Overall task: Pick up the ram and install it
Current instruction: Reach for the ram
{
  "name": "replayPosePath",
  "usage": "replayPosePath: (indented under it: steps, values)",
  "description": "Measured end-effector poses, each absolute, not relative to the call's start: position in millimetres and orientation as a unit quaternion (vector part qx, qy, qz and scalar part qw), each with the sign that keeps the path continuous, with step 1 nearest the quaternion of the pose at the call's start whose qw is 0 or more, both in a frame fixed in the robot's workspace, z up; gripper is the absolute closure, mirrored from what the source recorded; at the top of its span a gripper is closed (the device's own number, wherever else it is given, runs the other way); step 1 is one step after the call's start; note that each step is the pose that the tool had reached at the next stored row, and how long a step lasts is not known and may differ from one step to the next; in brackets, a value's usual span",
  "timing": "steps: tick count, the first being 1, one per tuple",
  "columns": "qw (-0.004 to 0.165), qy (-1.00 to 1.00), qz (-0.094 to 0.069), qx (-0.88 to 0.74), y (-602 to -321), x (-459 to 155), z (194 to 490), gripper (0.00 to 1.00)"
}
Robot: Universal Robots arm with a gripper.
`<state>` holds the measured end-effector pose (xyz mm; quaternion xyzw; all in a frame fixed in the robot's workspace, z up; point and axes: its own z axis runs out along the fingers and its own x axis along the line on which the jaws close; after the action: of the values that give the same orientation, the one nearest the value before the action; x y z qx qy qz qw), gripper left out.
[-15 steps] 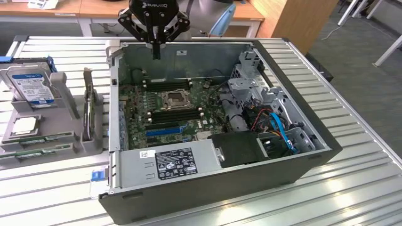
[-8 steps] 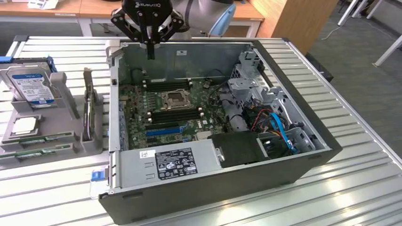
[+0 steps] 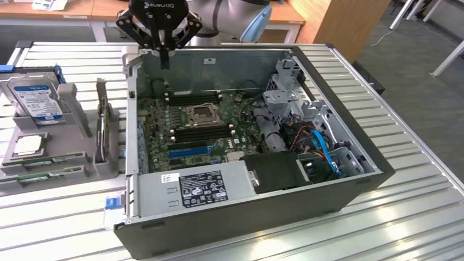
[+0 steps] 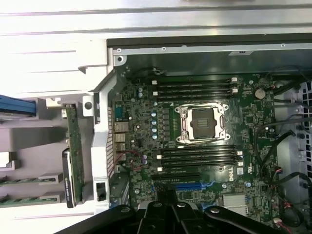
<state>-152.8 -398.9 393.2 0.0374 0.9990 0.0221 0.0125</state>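
The gripper [image 3: 165, 64] hangs over the far wall of the open computer case [image 3: 366, 182], near the corner on the exterior view's left. Its two fingers are pressed together, and nothing is between them. In the wrist view the gripper [image 4: 165, 196] shows as a dark shape above the motherboard [image 4: 141, 122]. The ram is not in the case. One ram stick [image 3: 43, 161] and a second ram stick [image 3: 36, 176] stand on their long edges, just beside each other, in a gray holder [image 3: 73, 111] on the table [image 3: 406, 217], at the exterior view's left of the case and well apart from the gripper. The wrist view shows the same two green sticks, the one ram stick [image 4: 31, 179] and the second ram stick [image 4: 29, 200], outside the case wall. In the same holder there is a hard drive [image 3: 36, 98] with a blue label, a square silver chip [image 3: 29, 144] and a green card [image 3: 101, 122] that stands upright on its edge. On the motherboard [image 3: 156, 117] a square socket [image 4: 202, 122] sits in the middle, with long black slots [image 4: 200, 157] on two sides of it. A blue slot [image 4: 187, 186] lies near these, and a gray power supply [image 3: 195, 187] with labels fills the near corner of the case.
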Motion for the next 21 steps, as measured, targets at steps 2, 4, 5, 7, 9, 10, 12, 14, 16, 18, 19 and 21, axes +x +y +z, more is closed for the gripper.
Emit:
replayPosePath:
  steps: [2, 4, 5, 7, 9, 10, 12, 14, 16, 18, 19, 21]
  values:
    - [0.012, 0.999, 0.022, 0.037, -399, -158, 393, 0.90]
    - [0.013, 0.999, 0.022, 0.037, -399, -163, 393, 0.90]
    - [0.012, 0.999, 0.022, 0.037, -399, -165, 393, 0.90]
    - [0.012, 0.999, 0.022, 0.037, -399, -171, 393, 0.90]
    - [0.012, 0.999, 0.022, 0.037, -399, -176, 393, 0.90]
    - [0.013, 0.999, 0.022, 0.037, -399, -178, 393, 0.90]
    - [0.013, 0.999, 0.022, 0.037, -399, -183, 393, 0.90]
    - [0.012, 0.999, 0.022, 0.037, -399, -188, 393, 0.90]
    - [0.012, 0.999, 0.022, 0.037, -399, -193, 393, 0.90]
    - [0.013, 0.999, 0.022, 0.037, -399, -198, 393, 0.90]
    - [0.012, 0.999, 0.022, 0.037, -399, -200, 393, 0.90]
    - [0.013, 0.999, 0.022, 0.037, -399, -205, 393, 0.90]
